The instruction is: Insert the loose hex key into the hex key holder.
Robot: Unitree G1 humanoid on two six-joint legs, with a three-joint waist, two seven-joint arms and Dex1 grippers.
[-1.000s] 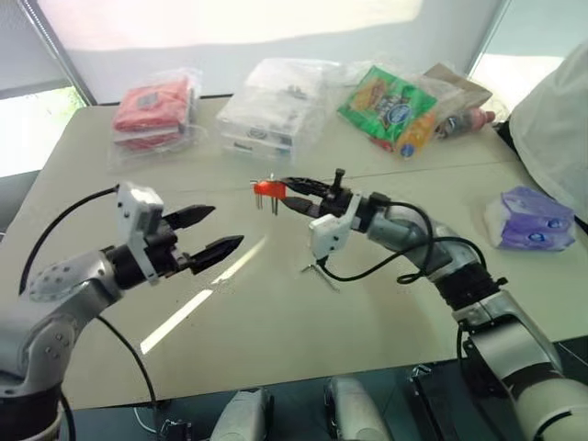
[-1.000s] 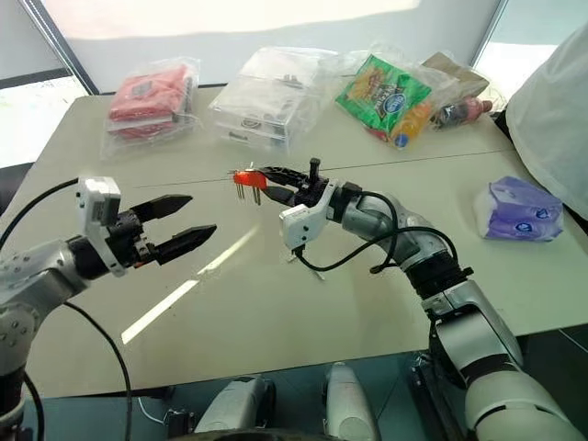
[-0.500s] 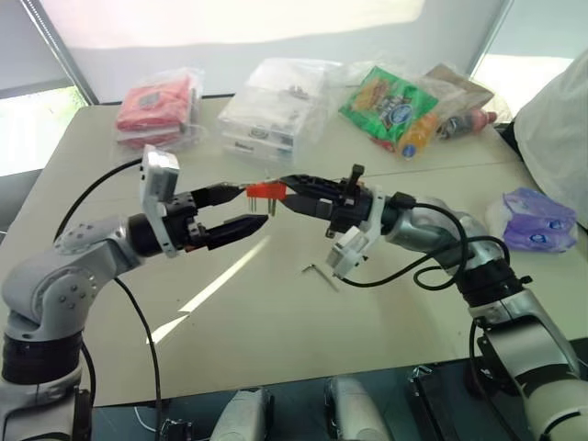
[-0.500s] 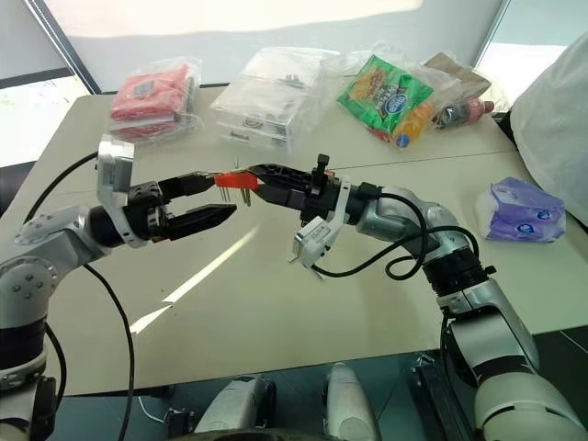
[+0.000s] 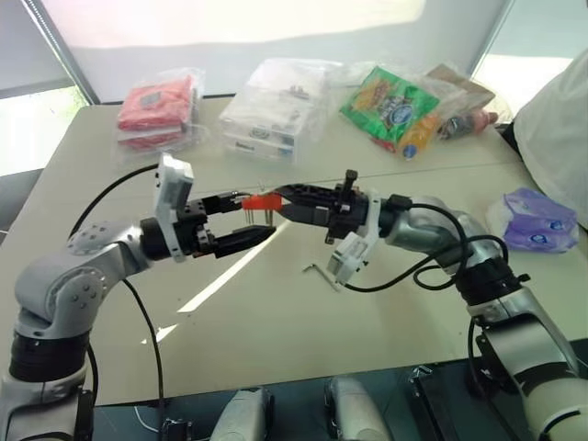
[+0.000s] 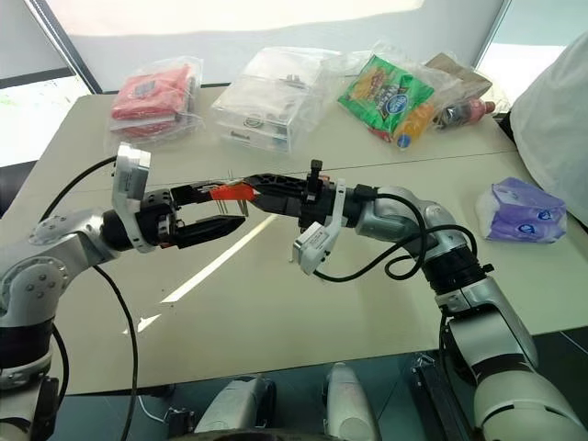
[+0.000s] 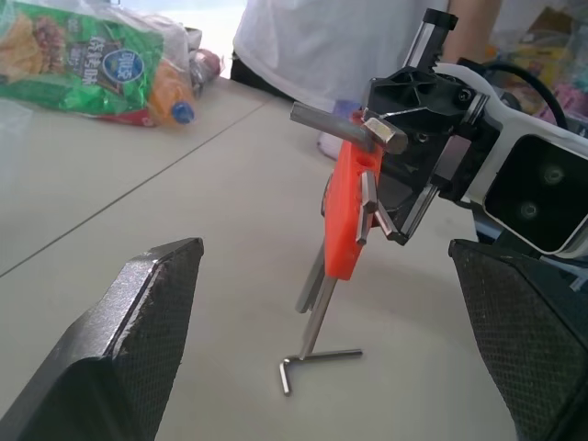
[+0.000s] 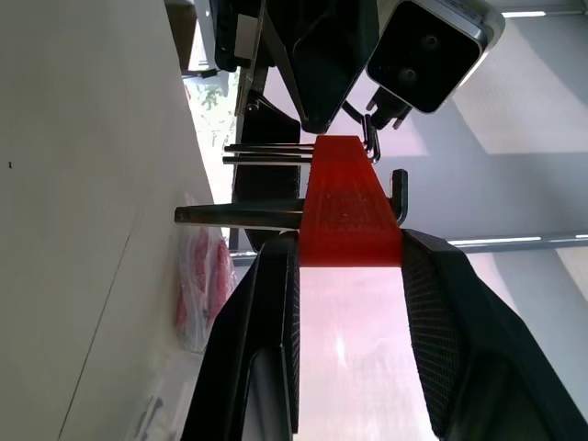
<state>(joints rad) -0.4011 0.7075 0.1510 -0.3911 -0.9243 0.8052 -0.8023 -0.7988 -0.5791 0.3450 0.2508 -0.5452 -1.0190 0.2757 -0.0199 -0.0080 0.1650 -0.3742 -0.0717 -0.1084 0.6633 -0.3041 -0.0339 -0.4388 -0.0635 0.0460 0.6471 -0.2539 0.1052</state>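
— What did the right gripper (image 8: pixel 347 257) have between its fingers?

— The hex key holder (image 8: pixel 349 214), a red-orange block, pinched on both sides, with thin metal keys sticking out toward the pale table (image 8: pixel 83 230).

— And beyond it?

— The left gripper (image 8: pixel 312 55) faced it, close to the block's far end, its white wrist camera (image 8: pixel 434 50) alongside.
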